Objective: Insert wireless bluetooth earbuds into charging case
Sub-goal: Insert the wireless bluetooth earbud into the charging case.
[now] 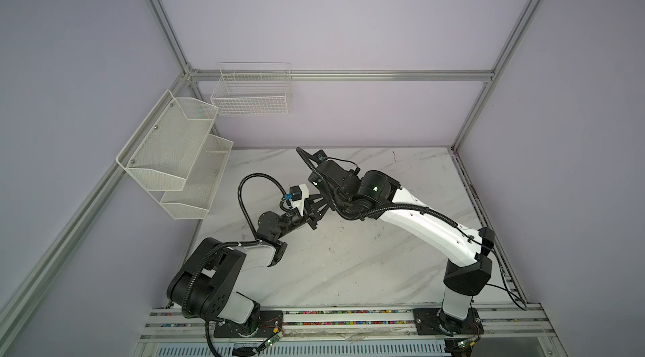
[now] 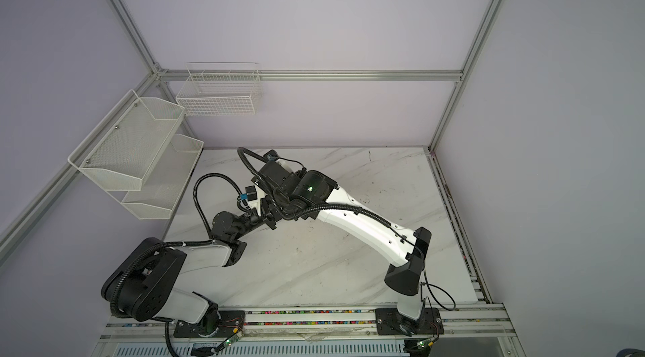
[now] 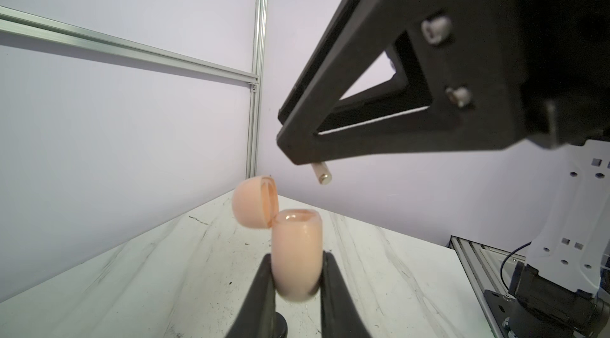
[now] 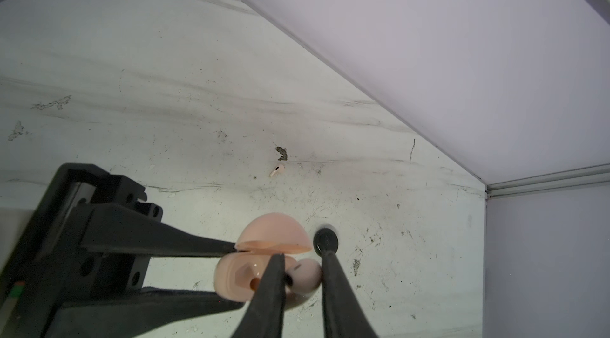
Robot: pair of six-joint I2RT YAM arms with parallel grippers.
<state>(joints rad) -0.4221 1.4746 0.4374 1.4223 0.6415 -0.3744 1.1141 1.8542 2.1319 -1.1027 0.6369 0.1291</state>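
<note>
My left gripper [image 3: 297, 257] is shut on the body of a pale pink charging case [image 3: 297, 247], held above the table with its hinged lid [image 3: 252, 202] swung open. My right gripper [image 4: 303, 255] is shut on a pale whitish-pink earbud [image 4: 307, 275]. That earbud hangs just beside the case's open cavity [image 4: 237, 273], and its stem [image 3: 321, 177] pokes out below the right fingertips, above the case mouth. A second pale earbud [image 4: 276, 170] lies loose on the table beyond the case. In both top views the arms hide the case and the earbuds.
A black round case [image 4: 326, 241] lies on the marble table [image 1: 349, 261] right under the grippers. Two white mesh shelves [image 1: 174, 156] and a wire basket [image 1: 253, 93] hang on the walls at the back left. A dark chip [image 4: 281, 153] marks the tabletop.
</note>
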